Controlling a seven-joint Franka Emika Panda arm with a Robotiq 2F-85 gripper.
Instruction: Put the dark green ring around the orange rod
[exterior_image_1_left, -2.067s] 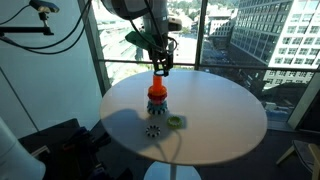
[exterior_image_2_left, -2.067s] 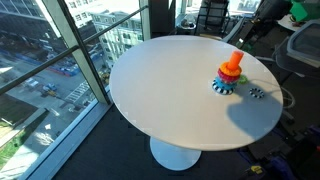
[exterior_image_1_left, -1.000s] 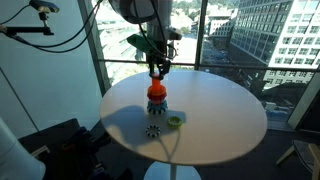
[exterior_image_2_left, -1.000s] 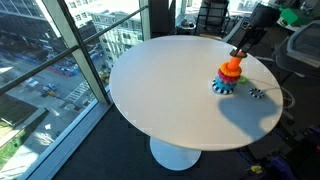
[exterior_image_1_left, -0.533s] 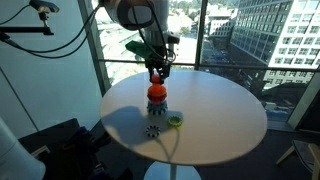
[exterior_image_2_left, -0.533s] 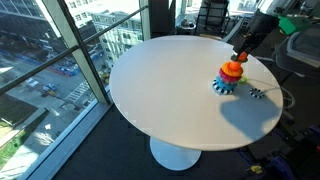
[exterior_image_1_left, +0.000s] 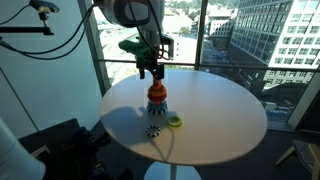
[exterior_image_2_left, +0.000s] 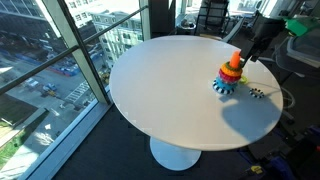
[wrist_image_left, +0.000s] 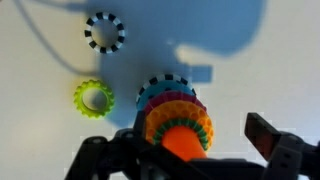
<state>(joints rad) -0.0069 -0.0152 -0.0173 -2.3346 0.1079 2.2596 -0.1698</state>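
Observation:
The orange rod (wrist_image_left: 180, 142) stands in a stack of toothed rings on the white round table (exterior_image_1_left: 222, 108). The dark green ring (wrist_image_left: 204, 133) lies around it on top of the orange ring, which the wrist view shows. My gripper (wrist_image_left: 182, 152) is open just above the rod, its fingers (wrist_image_left: 268, 135) on either side and touching nothing. In both exterior views the gripper (exterior_image_1_left: 151, 71) (exterior_image_2_left: 251, 48) hangs right over the rod (exterior_image_1_left: 157, 92) (exterior_image_2_left: 233, 64); the dark green ring is too small to make out clearly in the first, but can be seen in the second.
A bright yellow-green ring (wrist_image_left: 93, 98) (exterior_image_1_left: 174, 121) and a black-and-white toothed ring (wrist_image_left: 104, 31) (exterior_image_1_left: 153, 130) (exterior_image_2_left: 257, 93) lie loose on the table beside the stack. Tall windows run behind the table, and a chair stands by its far side.
The gripper went from partly to fully open and came down slightly above the rod. The dark green ring is out of the jaws and rests around the rod.

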